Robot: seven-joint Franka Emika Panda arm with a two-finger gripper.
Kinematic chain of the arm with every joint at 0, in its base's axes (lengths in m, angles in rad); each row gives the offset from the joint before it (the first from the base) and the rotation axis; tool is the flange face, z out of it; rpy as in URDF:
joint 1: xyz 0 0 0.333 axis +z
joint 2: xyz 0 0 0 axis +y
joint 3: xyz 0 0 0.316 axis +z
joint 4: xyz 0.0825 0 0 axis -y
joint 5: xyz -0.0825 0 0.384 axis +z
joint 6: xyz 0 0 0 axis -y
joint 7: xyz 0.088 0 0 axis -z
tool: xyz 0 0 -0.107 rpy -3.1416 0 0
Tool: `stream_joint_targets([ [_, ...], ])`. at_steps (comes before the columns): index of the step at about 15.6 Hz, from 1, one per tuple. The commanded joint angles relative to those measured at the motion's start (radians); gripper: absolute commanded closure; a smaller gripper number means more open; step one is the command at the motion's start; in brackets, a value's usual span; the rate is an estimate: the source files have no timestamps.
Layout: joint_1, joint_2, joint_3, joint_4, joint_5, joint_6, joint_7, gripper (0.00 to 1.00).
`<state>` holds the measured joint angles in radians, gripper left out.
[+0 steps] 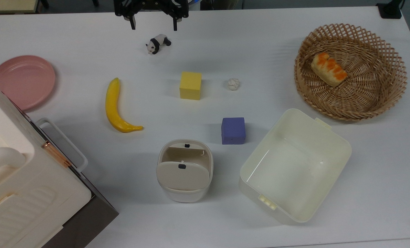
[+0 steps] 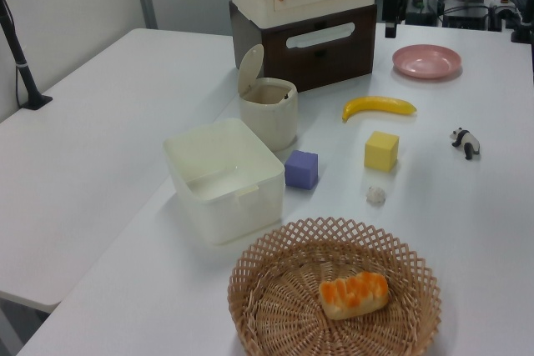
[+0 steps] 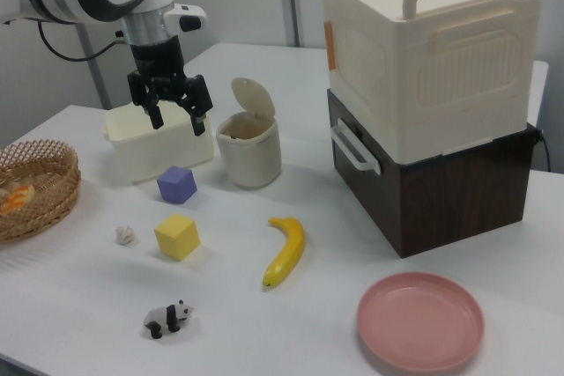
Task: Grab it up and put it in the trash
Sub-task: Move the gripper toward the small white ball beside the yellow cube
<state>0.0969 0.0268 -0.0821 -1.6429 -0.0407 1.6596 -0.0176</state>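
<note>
The paper wad (image 1: 233,84) (image 2: 376,195) (image 3: 125,235) is a tiny lumpy white ball lying free on the white table, just to the top view's right of a yellow cube (image 1: 190,85). The trash (image 1: 184,194) (image 2: 271,118) (image 3: 249,160) is a small cream rounded bin whose flap lid with a black dot is swung up. My gripper (image 1: 154,27) (image 3: 179,121) hangs open in the air at the top view's upper edge, behind the panda figurine (image 1: 157,43). Nothing is between its fingers, and it is far from the wad.
A purple cube (image 1: 233,130), a banana (image 1: 117,108) and a pink plate (image 1: 22,81) lie on the table. A cream tub (image 1: 287,172) stands beside the bin. A wicker basket (image 1: 351,38) holds a bread roll. A cream box on a brown cabinet (image 1: 19,193) fills one corner.
</note>
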Motion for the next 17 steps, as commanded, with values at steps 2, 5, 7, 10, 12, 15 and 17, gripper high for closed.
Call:
stream_joint_targets([
  [2,0.007,-0.019,0.002,-0.015,-0.015,-0.032,-0.008,0.00],
  [5,0.007,-0.019,0.002,-0.014,-0.015,-0.032,0.002,0.00],
  [7,0.007,-0.019,0.002,-0.014,-0.015,-0.032,0.002,0.00],
  [10,0.009,-0.018,0.002,-0.014,-0.015,-0.026,0.002,0.00],
  [12,0.024,-0.018,0.002,-0.012,-0.013,-0.026,0.002,0.00],
  [15,0.081,-0.018,0.002,-0.014,-0.013,-0.032,0.002,0.00],
  [17,0.131,-0.016,-0.008,-0.015,-0.010,-0.038,0.005,0.00],
])
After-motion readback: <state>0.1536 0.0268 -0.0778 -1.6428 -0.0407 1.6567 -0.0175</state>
